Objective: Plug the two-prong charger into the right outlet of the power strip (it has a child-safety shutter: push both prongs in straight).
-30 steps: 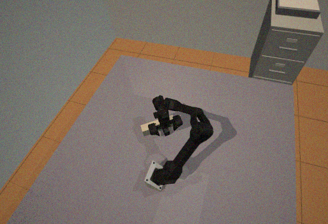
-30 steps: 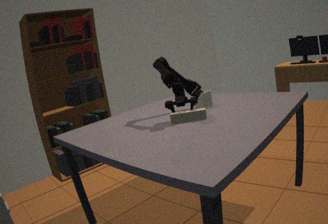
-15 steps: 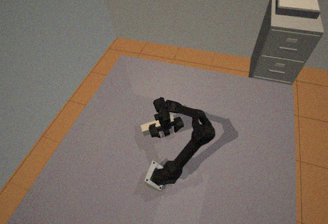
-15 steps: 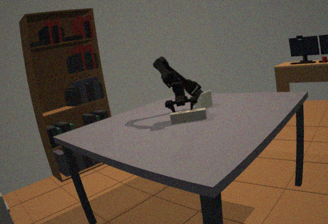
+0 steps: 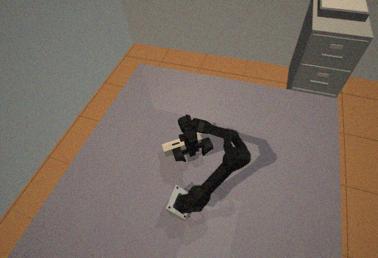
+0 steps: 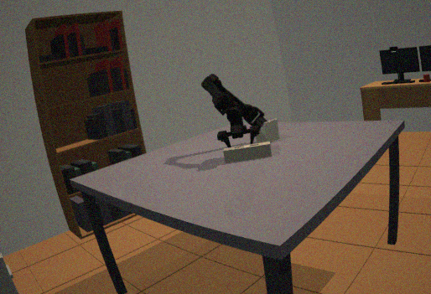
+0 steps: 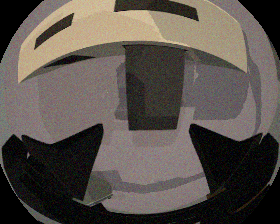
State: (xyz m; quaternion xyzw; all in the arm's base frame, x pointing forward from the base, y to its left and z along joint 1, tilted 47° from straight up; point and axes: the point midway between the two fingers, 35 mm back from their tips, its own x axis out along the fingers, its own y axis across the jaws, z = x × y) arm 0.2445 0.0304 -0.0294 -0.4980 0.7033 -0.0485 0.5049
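The cream power strip (image 5: 169,146) (image 6: 247,152) (image 7: 101,32) lies on the table, with dark openings in its top. A dark block (image 7: 155,85), seemingly the charger, shows against the strip's near edge in the wrist view; its prongs cannot be made out. I cannot tell whether it touches the strip. My gripper (image 5: 193,156) (image 6: 241,144) (image 7: 148,128) is wide open and empty, low beside the strip. In the wrist view the fingertips are left and right of the block's near end, with a gap on each side. My arm hides part of the strip in the top view.
The arm's pale base plate (image 5: 171,206) is on the same table (image 5: 294,140) (image 6: 235,197). A filing cabinet (image 5: 323,59) stands beyond the table's far right corner in the top view. A bookcase (image 6: 67,113) and a desk with monitors (image 6: 399,60) are in the background.
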